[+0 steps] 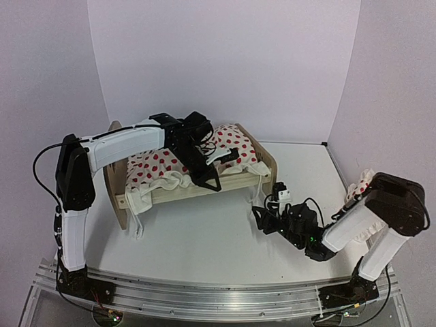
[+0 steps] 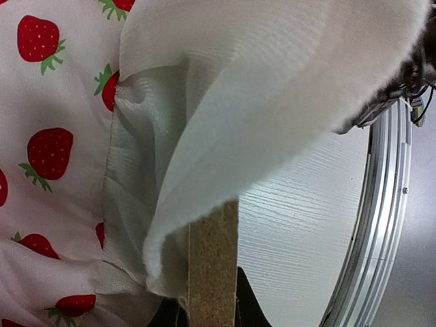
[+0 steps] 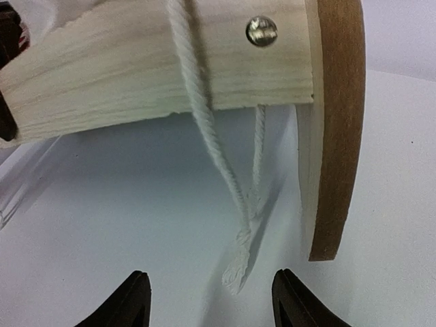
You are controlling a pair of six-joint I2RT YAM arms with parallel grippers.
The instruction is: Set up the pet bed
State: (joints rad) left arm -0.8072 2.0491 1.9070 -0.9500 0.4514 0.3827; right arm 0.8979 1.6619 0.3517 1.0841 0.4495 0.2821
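Right gripper (image 3: pixel 209 289): spread, just above table (image 3: pixel 136 204), a cord (image 3: pixel 204 136) dangling ahead.
Bed (image 1: pixel 170 193): mid-table, left of centre, just beyond right gripper.
Left gripper (image 1: pixel 208 178): at bed's near side; jaws closed on its wooden side rail.

My right tool (image 3: pixel 211 306) sits at the bottom edge, its two black fingertips (image 3: pixel 133 300) spread apart, only bare table (image 3: pixel 102 225) between them. Just ahead I see the bed (image 3: pixel 102 75): a pale wood side rail (image 3: pixel 286 68) with a screw (image 3: pixel 262 31), joined to an end board (image 3: pixel 337 136) whose foot rests on the table. A white cord (image 3: pixel 204 122) hangs off the rail, frayed end just beyond the gap.
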